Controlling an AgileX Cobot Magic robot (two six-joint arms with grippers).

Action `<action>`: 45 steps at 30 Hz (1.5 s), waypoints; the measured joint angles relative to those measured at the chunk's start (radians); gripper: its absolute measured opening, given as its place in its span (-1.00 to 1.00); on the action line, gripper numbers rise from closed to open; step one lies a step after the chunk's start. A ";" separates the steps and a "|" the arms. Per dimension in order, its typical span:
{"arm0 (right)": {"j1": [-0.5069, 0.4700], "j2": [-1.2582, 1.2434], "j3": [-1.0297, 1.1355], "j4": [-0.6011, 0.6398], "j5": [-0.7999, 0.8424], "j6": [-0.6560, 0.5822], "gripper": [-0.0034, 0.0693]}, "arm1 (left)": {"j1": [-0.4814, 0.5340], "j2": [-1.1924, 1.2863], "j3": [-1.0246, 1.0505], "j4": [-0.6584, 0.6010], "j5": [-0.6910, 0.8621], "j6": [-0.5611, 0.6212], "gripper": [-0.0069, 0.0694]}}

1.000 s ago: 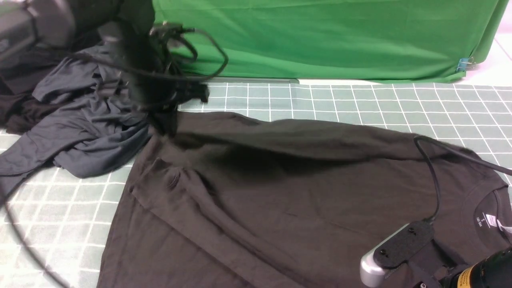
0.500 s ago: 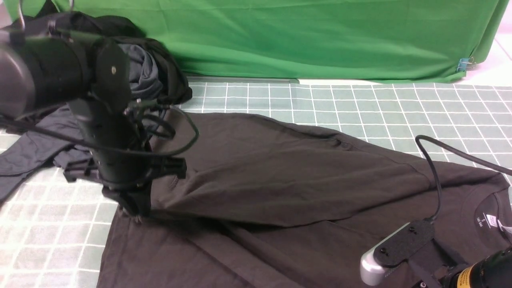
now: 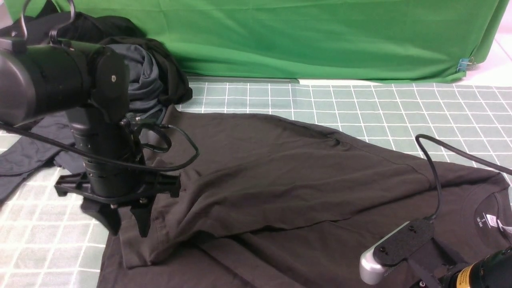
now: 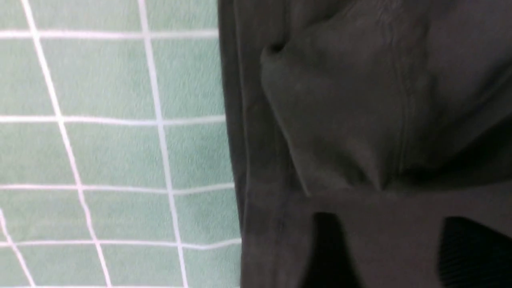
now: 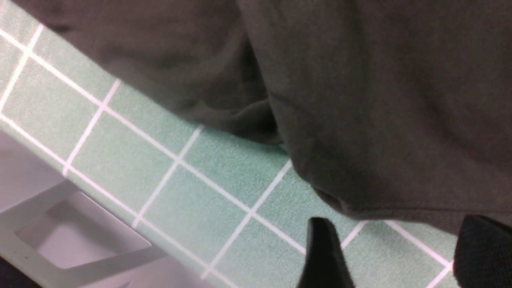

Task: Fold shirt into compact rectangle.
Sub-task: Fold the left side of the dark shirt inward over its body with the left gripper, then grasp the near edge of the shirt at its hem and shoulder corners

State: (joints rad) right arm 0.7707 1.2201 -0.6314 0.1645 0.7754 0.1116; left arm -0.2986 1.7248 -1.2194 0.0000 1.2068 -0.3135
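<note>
The dark brownish-black shirt lies on the grid mat, its collar and white neck label at the right. Its far side is folded over toward me, and the folded corner rests near the left hem. My left gripper hangs just above that corner, open, with only loose fabric under its fingers. In the left wrist view the left gripper holds nothing. Only the right arm's wrist camera shows in the front view. The right gripper stands open over bare mat beside the shirt's edge.
A heap of slate-grey and black garments lies at the back left. A green cloth backdrop closes the far side. The green grid mat shows beyond the shirt. The table's pale edge shows in the right wrist view.
My left gripper carried the shirt's far left corner toward me, laid it over the lower layer and opened. The right arm has not moved.
</note>
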 joint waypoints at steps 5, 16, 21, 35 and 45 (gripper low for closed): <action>0.000 0.000 0.000 0.000 -0.004 0.000 0.24 | 0.000 -0.052 0.130 -0.036 -0.001 0.002 0.63; 0.000 0.000 0.000 0.000 -0.024 -0.032 0.24 | 0.000 -0.191 0.504 -0.063 -0.115 -0.005 0.70; 0.000 0.000 -0.011 0.000 -0.006 -0.052 0.24 | 0.000 -0.206 0.635 -0.103 -0.213 -0.004 0.61; 0.001 0.026 -0.094 0.007 0.179 -0.207 0.24 | 0.000 -0.218 0.647 -0.108 -0.208 0.019 -0.76; 0.148 0.216 -0.094 0.006 0.079 -0.208 0.74 | 0.000 -0.438 0.648 -0.064 -0.139 0.022 -0.77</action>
State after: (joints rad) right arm 0.9191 1.4361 -0.7256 0.1701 0.8549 -0.0963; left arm -0.2986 1.2870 -0.5713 -0.0638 1.0679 -0.2910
